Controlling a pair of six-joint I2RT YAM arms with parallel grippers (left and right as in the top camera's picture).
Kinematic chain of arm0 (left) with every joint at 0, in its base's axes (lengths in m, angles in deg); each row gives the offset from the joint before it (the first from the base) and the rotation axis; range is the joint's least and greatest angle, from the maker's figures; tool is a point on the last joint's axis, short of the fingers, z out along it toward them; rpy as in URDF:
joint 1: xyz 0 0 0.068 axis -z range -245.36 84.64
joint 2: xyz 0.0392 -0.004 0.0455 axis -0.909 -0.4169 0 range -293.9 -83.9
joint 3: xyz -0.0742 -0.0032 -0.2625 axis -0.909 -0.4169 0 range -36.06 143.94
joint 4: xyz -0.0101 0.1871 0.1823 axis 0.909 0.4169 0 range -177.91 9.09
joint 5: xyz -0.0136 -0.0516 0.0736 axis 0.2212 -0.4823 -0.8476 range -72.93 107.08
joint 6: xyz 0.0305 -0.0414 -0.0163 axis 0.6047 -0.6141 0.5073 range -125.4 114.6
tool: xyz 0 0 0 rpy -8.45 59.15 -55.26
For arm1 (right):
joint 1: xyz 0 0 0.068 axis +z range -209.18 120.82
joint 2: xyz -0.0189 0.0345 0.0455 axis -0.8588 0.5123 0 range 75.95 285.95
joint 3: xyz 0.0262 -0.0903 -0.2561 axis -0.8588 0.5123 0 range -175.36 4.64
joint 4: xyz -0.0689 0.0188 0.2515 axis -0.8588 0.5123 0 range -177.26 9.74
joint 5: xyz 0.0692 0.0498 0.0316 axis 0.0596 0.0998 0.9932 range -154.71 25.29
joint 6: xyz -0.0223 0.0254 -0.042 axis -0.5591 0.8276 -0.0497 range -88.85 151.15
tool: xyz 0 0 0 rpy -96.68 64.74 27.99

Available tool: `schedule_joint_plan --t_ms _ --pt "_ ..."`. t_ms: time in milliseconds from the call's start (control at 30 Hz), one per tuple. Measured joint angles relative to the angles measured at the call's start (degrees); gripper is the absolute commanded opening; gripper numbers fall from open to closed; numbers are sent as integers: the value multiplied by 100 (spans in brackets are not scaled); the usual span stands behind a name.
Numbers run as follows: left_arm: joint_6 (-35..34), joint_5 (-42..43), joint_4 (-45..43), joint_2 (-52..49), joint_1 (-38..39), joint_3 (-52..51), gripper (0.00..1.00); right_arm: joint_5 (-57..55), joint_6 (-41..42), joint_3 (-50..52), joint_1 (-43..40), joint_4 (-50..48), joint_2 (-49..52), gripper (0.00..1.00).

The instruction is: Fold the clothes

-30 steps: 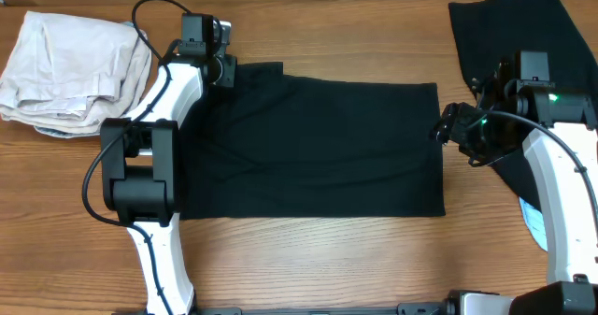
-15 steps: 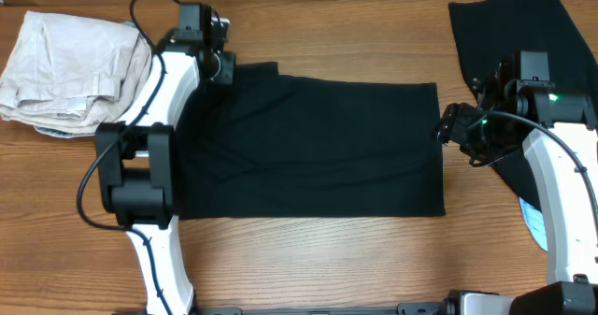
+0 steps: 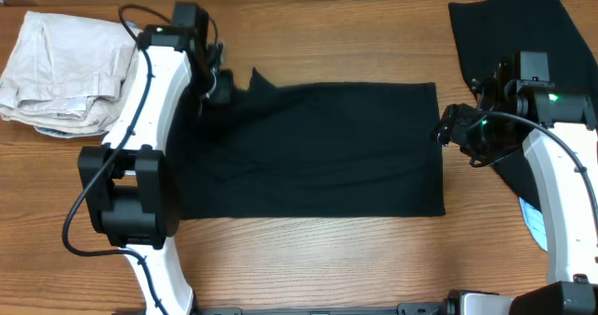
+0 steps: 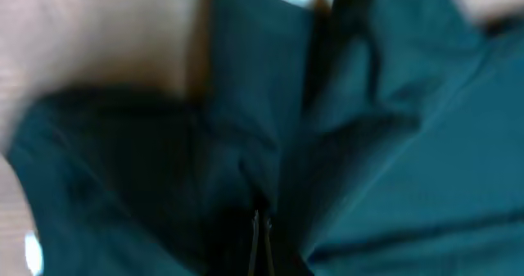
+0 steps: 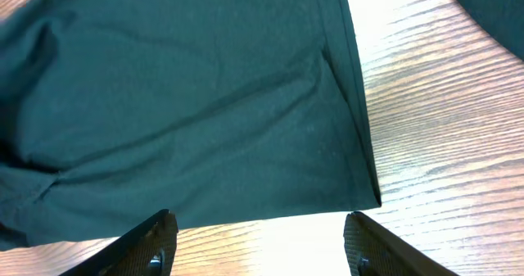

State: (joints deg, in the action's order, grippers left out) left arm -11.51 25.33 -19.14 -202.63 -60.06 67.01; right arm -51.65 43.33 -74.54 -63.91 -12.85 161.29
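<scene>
A black T-shirt (image 3: 318, 151) lies flat in the middle of the table, folded into a rectangle. My left gripper (image 3: 222, 84) is shut on its far left corner and lifts it into a peak; in the left wrist view (image 4: 260, 227) dark fabric (image 4: 377, 145) fills the frame around the closed jaws. My right gripper (image 3: 450, 128) is open and empty, just off the shirt's right edge. In the right wrist view its fingers (image 5: 155, 243) straddle bare wood below the shirt's corner (image 5: 246, 104). A cream folded garment (image 3: 70, 67) lies at far left.
A second black garment (image 3: 519, 35) lies at the far right corner, partly under my right arm. A light blue item (image 3: 533, 223) shows beside the right arm's base. The table's front edge runs along the bottom.
My left gripper has moved a little toward the near side and up, pulling the shirt's far left corner up and inward into a peak. The right arm has not moved.
</scene>
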Motion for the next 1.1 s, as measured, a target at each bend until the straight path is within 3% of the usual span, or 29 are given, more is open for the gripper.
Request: schedule_joint_plan --t_ms 167,233,467,567,733,1100 --pt "-127 42 546 -44 138 -317 34 2 -24 0 0 -9 0 69" --pt "-138 57 608 -66 151 -393 40 -2 -24 0 0 -11 0 69" --pt "-168 57 87 -70 146 -356 40 0 -61 -2 0 -24 0 70" --pt "-166 24 -555 -70 146 -184 35 0 -85 -2 0 -26 0 70" --pt "-282 -354 -1499 -87 146 -59 39 2 -92 0 0 -33 0 70" --pt "-516 -625 -1569 -774 146 -37 42 -2 -131 0 0 -24 0 71"
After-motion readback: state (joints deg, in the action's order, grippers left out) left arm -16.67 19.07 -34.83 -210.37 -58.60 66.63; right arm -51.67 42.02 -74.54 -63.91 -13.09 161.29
